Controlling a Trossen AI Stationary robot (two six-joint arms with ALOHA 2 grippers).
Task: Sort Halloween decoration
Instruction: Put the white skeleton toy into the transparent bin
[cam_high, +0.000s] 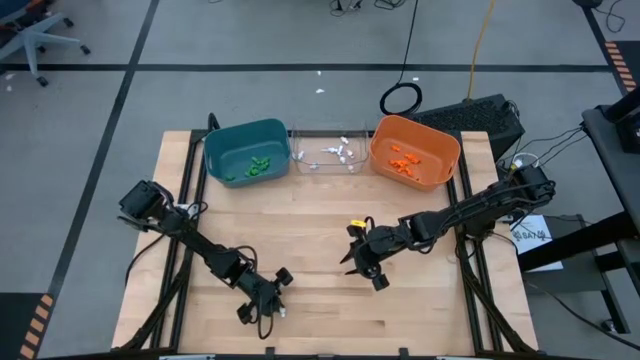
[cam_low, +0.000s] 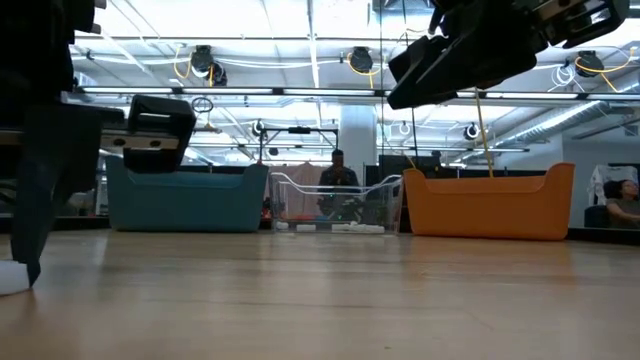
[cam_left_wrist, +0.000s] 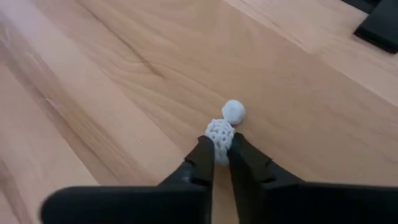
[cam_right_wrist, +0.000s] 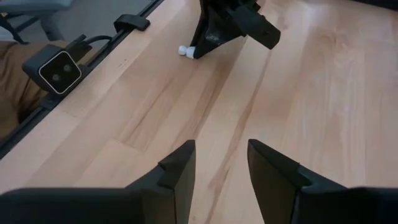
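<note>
Trinket (cam_left_wrist: 219, 133) sitting pinched between left gripper (cam_left_wrist: 221, 155) fingertips on bare wood, its round white end poking out just beyond tips, long axis running on along fingers. Right gripper (cam_right_wrist: 219, 163) hovering mid-table, fingers apart, empty, farther from trinket than left.

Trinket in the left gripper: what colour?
White trinket, pinched in the left gripper; clearest in the left wrist view.

Left gripper (cam_left_wrist: 221, 152): lowered to the table's near edge, fingers pinched together.
Right gripper (cam_right_wrist: 221, 163): held above mid-table, fingers parted.
</note>
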